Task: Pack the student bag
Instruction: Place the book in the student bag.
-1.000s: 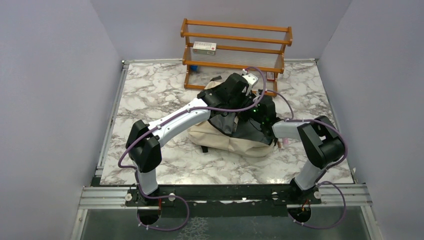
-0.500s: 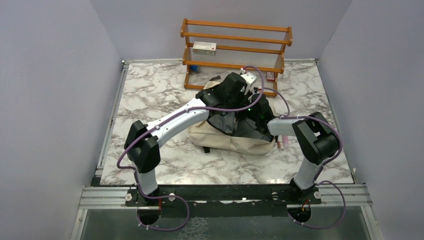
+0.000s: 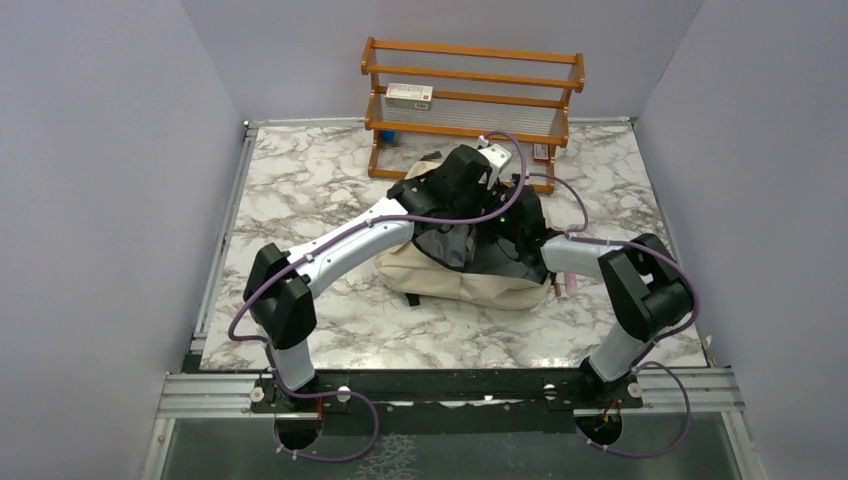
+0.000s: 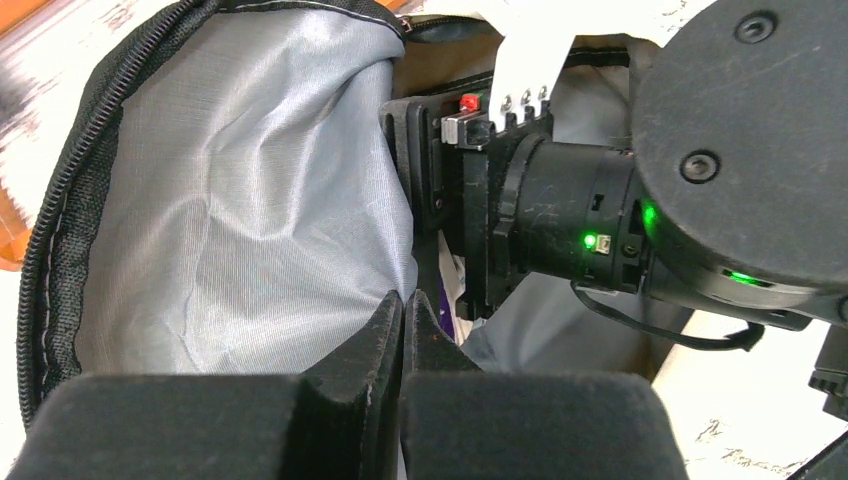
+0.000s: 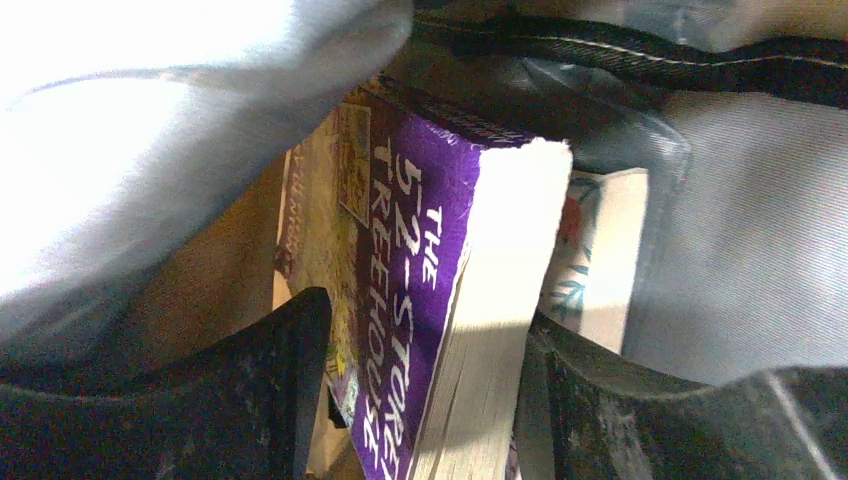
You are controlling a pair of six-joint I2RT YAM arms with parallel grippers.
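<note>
The student bag (image 3: pixel 455 283), cream canvas with a black zipper and grey lining (image 4: pixel 250 200), lies mid-table with its mouth held up. My left gripper (image 4: pixel 402 300) is shut, pinching the lining at the mouth's edge. My right gripper (image 5: pixel 425 315) reaches inside the bag and is open. Its fingers stand either side of an upright purple-spined book (image 5: pixel 420 290), with a gap on the left side. A second pale book (image 5: pixel 600 260) stands behind it. From above, both wrists overlap over the bag and the fingers are hidden.
A wooden rack (image 3: pixel 470 90) stands at the back of the marble table (image 3: pixel 300 180), holding a white and red box (image 3: pixel 409 95). A small pink item (image 3: pixel 562 283) lies by the bag's right end. My right arm's wrist (image 4: pixel 560 210) fills the bag's mouth.
My right gripper has opened around the purple book inside the bag, and its elbow has shifted slightly. The left gripper has stayed shut, holding the bag's mouth.
</note>
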